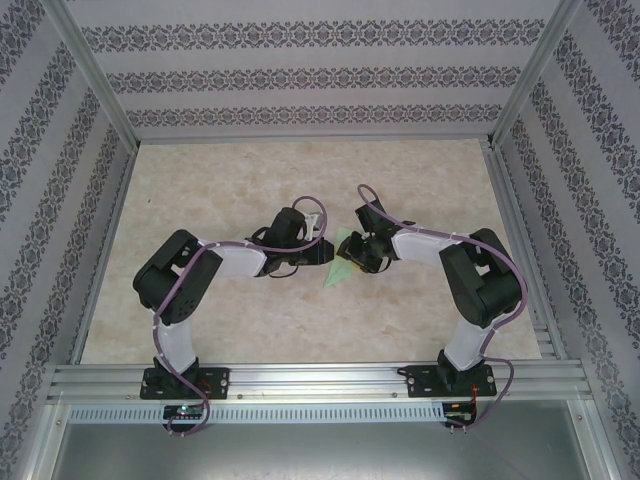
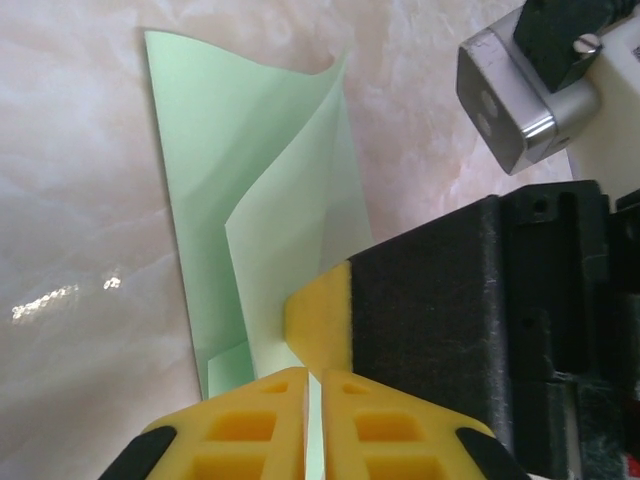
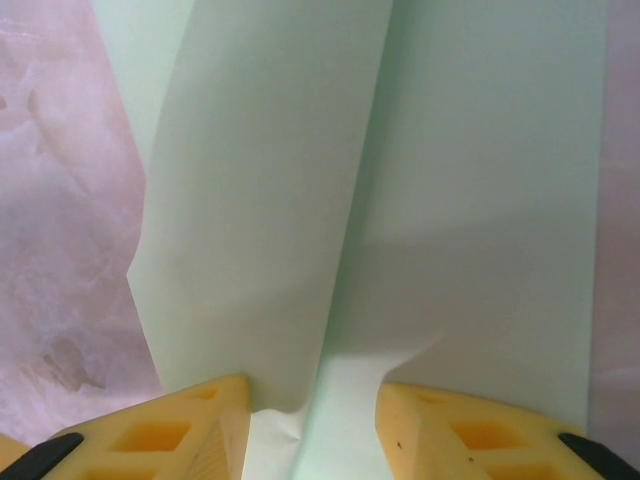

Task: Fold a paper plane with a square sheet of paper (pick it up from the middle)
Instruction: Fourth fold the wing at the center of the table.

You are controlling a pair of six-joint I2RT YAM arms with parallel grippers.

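Note:
The square sheet of paper (image 1: 338, 268), pale mint green, is folded lengthwise into a narrow wedge and lies at the table's middle between both arms. My left gripper (image 1: 325, 246) is almost shut above it. In the left wrist view the yellow fingers (image 2: 250, 420) are almost closed above the sheet, and its two flaps stand up and curl apart. My right gripper (image 1: 353, 252) meets the paper from the other side, and one of its yellow fingertips (image 2: 320, 320) touches a flap. In the right wrist view that gripper (image 3: 315, 425) is open, its fingers (image 3: 215, 420) spread over the creased paper (image 3: 400, 200).
The table (image 1: 200, 200) has a shiny beige marble pattern. Patterned walls (image 1: 300, 80) close it in on three sides, with aluminium posts at the corners. A metal rail (image 1: 320, 380) carries both arm bases at the near edge. The two wrists are almost touching.

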